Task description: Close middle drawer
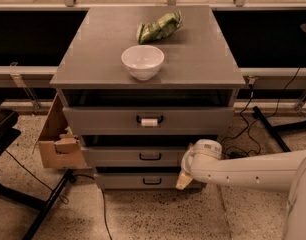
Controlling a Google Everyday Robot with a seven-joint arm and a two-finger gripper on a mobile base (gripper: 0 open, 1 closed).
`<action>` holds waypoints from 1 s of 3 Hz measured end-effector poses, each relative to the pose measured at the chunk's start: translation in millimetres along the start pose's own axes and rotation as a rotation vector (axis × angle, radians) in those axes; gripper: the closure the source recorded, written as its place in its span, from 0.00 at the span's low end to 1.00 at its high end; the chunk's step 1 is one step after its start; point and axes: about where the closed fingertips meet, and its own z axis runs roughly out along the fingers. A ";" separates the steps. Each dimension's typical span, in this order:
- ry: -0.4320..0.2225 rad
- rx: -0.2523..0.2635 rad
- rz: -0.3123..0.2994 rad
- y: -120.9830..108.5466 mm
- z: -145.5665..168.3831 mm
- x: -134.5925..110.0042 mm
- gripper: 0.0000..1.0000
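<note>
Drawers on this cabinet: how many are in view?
3, stacked: top drawer with white tag, middle drawer below it, bottom drawer lowest. The claw sits by the bottom drawer's right end.

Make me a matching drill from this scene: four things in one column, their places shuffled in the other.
1. white bowl
2. green bag
3. middle drawer
4. claw

A. toward the rear of the cabinet top
B. low, at the lowest drawer right end
C. toward the front of the cabinet top
D. directly below the tagged drawer

Pairs: 1-C, 2-A, 3-D, 4-B.
</note>
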 end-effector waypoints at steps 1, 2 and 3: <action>0.000 0.000 0.000 0.0 0.0 0.0 0.02; 0.000 0.000 0.000 0.0 0.0 0.0 0.23; 0.034 -0.020 -0.033 23.2 -21.2 7.7 0.55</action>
